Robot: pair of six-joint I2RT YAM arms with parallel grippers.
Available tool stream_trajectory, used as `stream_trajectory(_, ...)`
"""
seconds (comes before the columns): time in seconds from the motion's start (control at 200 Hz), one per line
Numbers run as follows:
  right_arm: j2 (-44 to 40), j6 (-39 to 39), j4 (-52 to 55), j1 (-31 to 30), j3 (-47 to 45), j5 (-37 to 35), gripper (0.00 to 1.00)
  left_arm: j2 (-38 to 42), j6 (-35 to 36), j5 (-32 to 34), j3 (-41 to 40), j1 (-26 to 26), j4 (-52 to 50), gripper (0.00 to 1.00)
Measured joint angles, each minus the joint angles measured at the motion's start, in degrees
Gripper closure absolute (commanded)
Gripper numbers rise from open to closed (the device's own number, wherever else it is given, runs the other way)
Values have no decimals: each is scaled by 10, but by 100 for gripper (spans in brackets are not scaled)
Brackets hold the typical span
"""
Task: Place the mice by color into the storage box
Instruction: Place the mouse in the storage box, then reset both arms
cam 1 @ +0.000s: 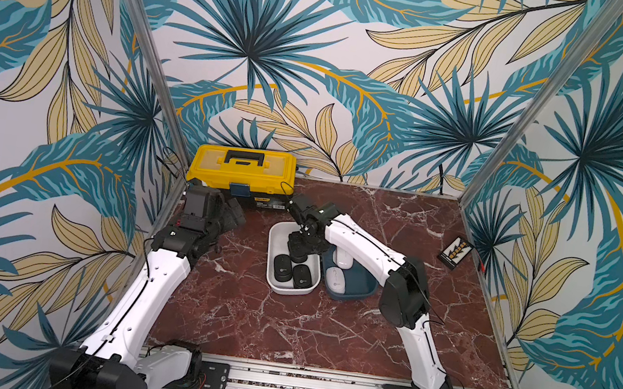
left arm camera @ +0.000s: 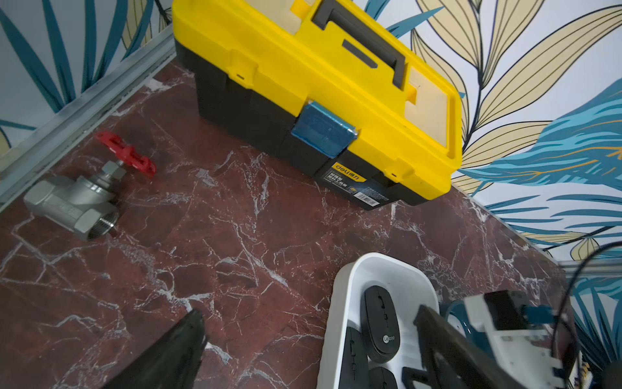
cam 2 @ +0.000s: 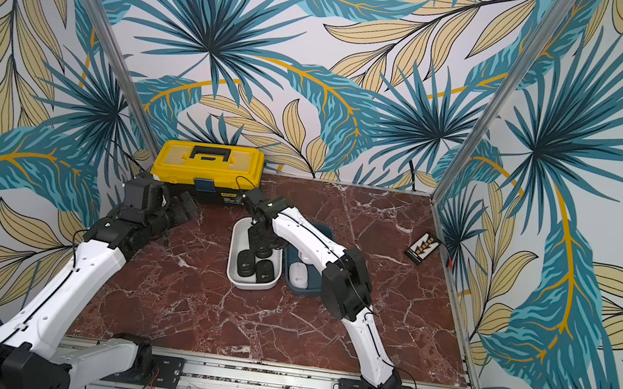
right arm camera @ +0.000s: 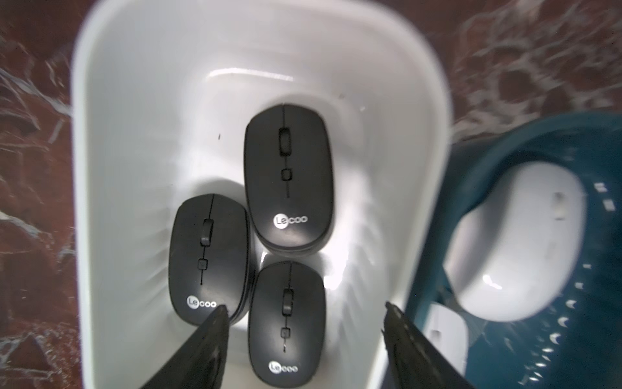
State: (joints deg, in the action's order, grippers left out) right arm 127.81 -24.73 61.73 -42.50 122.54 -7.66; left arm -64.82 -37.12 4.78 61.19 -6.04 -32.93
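The red-brown marble table (cam 1: pixel 284 323) carries everything, and the white bin (cam 1: pixel 272 247) stands near its middle. The yellow-and-black toolbox (cam 1: pixel 241 172), lid shut, sits behind the white bin and to its left, near it but not touching. The right gripper (right arm camera: pixel 304 306) hangs directly over the white bin and points down into it. Its fingers are spread and grip nothing, and the mice lie free beneath them. The left gripper (left arm camera: pixel 309 313) is off the marble to the left of the white bin and apart from it. Its fingers are spread wide, with bare table and part of the white bin showing between them. The dark teal bin (cam 1: pixel 352 295), equal in size, lies along the white bin's right side, just beside it. A steel valve (left arm camera: pixel 74 202) with a red handle lies on the marble well apart from the white bin, and only the left wrist view shows it. All three black mice are inside the white bin, close together in its near half. The near-left black mouse (cam 1: pixel 283 267) and the near-right black mouse (cam 1: pixel 301 277) lie side by side. The third black mouse (right arm camera: pixel 289 178) lies just beyond them, under the right gripper. Both white mice are in the dark teal bin, on the side nearest the white bin: the farther white mouse (cam 1: pixel 343 259) and the nearer white mouse (cam 1: pixel 335 279). A small black board (cam 1: pixel 455 252) with yellow pieces lies far to the white bin's right.
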Motion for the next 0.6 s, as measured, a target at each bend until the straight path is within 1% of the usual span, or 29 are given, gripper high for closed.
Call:
stream_trajectory(0.125,-85,22,-19,49,-30,-25,28,-30,27,7,22,-15,-8,0)
stream_trajectory(0.265,-187,45,-68,111,-115,-49,28,-81,63,18,46,-38,-24,0)
stream_trajectory(0.331,-231,51,-106,136,-175,-55,29,-96,85,7,44,-43,-22,0)
stream_trajectory(0.406,-285,62,-171,164,-265,-68,29,-102,107,-15,33,-47,-1,0)
stream_trajectory(0.516,-367,92,-277,188,-409,-106,30,-90,139,-32,-15,-51,53,0)
stream_trajectory(0.601,-419,116,-339,195,-484,-141,31,-75,165,-35,-54,-52,85,0)
